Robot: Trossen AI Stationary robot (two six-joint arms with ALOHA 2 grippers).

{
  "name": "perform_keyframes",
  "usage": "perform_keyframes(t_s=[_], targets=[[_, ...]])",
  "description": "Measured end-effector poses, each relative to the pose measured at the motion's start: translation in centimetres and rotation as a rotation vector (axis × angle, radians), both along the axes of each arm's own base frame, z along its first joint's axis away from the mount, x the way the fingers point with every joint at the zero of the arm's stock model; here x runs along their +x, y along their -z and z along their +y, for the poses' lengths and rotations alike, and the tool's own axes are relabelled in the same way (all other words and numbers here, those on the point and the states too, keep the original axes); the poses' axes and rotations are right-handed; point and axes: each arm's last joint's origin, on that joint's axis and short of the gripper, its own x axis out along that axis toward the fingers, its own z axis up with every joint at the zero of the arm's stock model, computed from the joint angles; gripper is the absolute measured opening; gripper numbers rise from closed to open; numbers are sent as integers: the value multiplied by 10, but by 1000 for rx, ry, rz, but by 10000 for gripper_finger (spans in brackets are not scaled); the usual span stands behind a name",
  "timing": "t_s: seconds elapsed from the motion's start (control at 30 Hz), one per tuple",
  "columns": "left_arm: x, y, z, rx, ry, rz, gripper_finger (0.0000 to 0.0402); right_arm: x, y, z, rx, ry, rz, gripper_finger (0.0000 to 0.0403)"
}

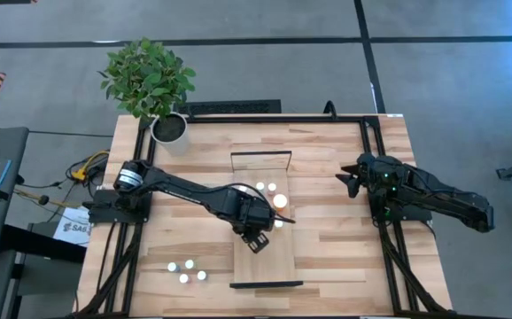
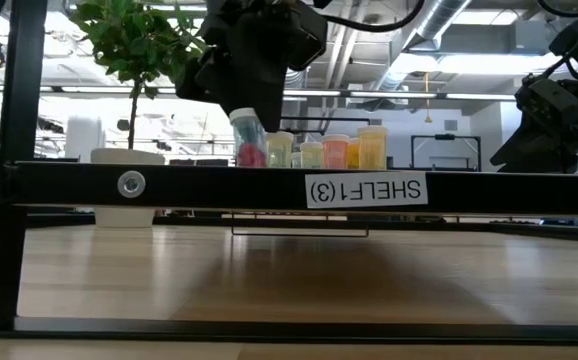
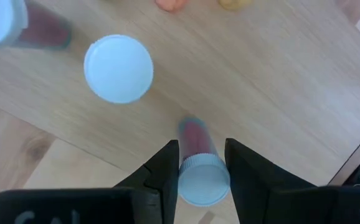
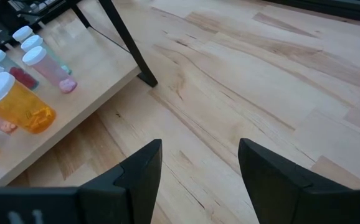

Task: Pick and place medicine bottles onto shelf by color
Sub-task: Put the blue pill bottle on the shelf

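Observation:
The shelf (image 1: 267,264) lies in the middle of the table. My left gripper (image 1: 258,237) hangs over it, pointing down, shut on a small pink-filled bottle (image 3: 194,134) with a white cap. Several more white-capped bottles (image 1: 272,190) stand in a row on the shelf's far half; in the low view they show pale green, orange and yellow (image 2: 336,152). One white cap (image 3: 118,68) stands close beside the held bottle. My right gripper (image 4: 198,146) waits open at the table's right edge (image 1: 349,177), touching nothing. My left gripper pinches the pink bottle between its two fingers by the white cap (image 3: 191,157). The fingers come from above, pointing steeply down. The bottle hangs tilted below them (image 2: 247,135); the shelf's black bar hides its base, so whether it rests on the shelf I cannot tell.
Several loose bottles (image 1: 187,270) stand on the table near its front left. A potted plant (image 1: 169,128) stands at the far left corner. A black frame (image 1: 384,177) runs round the table. The shelf's near half shows bare wood.

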Motion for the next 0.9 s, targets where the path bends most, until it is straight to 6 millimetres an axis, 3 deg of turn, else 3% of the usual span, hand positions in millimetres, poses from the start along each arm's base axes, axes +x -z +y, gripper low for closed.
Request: perform_keyframes(t_s=[0.6,0.9], targets=[[-5,2,10,51,-8,72,99,0,0,0,-1,0,-1,234],[-6,8,11,76,5,93,129,0,0,0,-1,0,-1,234]])
